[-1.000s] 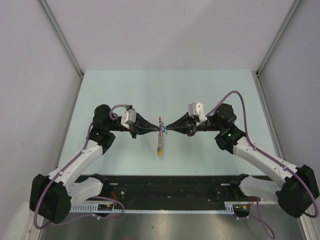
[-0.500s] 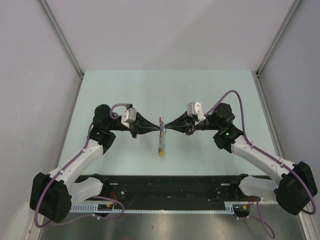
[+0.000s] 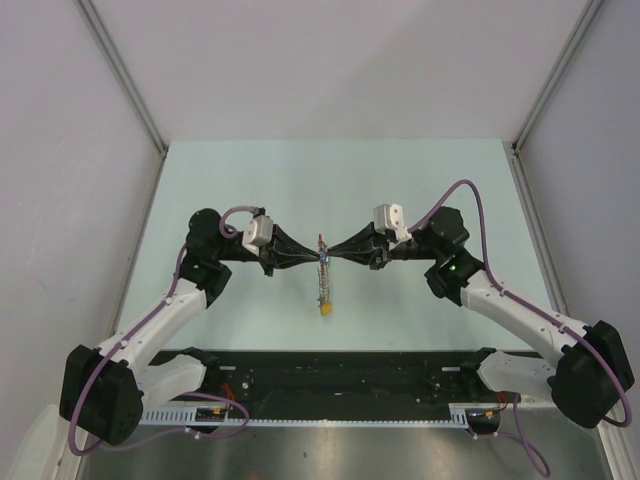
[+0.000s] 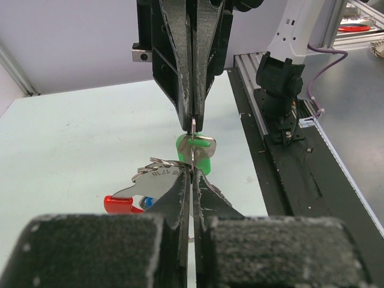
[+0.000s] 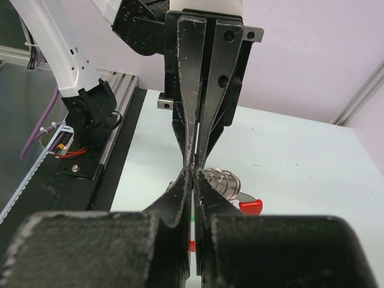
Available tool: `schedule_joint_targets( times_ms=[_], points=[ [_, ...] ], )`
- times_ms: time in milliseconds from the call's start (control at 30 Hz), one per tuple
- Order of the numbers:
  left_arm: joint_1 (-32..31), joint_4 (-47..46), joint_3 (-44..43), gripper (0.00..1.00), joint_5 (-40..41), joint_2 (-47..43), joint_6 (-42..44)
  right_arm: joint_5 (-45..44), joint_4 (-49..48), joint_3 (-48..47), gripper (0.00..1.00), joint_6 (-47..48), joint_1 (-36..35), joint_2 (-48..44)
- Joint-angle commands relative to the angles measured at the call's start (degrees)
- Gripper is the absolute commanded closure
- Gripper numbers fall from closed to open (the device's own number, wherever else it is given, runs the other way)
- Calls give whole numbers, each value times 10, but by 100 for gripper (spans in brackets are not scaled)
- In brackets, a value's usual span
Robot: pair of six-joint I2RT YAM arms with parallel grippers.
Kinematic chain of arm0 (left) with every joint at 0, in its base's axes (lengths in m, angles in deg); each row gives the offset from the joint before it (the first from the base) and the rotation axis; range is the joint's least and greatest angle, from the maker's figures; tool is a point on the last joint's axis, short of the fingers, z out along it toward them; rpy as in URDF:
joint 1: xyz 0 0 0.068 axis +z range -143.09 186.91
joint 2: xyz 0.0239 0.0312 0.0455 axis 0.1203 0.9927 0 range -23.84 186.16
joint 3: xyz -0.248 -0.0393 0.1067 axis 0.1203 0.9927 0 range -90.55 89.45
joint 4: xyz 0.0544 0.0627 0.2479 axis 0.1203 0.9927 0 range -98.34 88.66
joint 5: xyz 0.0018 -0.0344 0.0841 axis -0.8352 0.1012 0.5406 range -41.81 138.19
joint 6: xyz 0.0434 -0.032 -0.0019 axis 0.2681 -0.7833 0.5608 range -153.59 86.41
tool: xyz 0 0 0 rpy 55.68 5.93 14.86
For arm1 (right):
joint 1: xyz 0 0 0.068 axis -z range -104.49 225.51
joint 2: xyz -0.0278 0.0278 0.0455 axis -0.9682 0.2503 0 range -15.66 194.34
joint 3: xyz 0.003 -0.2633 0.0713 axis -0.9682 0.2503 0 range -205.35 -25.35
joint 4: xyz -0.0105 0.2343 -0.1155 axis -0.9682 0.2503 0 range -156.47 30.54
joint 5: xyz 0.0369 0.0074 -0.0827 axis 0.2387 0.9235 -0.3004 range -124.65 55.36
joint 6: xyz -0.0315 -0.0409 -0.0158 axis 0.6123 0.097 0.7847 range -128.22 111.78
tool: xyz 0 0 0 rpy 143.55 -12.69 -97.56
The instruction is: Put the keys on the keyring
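At the middle of the table [image 3: 250, 190], your left fingers [image 4: 171, 207] and right fingers [image 4: 180, 66] meet tip to tip, both pairs pinched narrow; the green key [image 4: 197, 150] sits between the two sets of tips; which piece of metal each pair clamps cannot be told; the keyring [image 3: 321, 285] trails from there toward the near edge, yellow tag [image 3: 322, 309] at its near end, red segment [image 4: 120, 204] beside the key.

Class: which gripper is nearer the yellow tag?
Neither clearly: left gripper and right gripper meet tip to tip on the keyring; the yellow tag sits nearer the bases, centred between them.
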Motion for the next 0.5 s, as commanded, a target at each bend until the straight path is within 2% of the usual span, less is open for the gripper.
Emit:
schedule_joint_targets(
  times_ms=[0,467],
  points=[
    [2,-33,-11,100,-8,-5,-12,-11,-31,-23,100,-7,-7,5],
    [2,-33,-10,100,-6,-7,-12,-25,-31,-23,100,-7,-12,8]
  ],
)
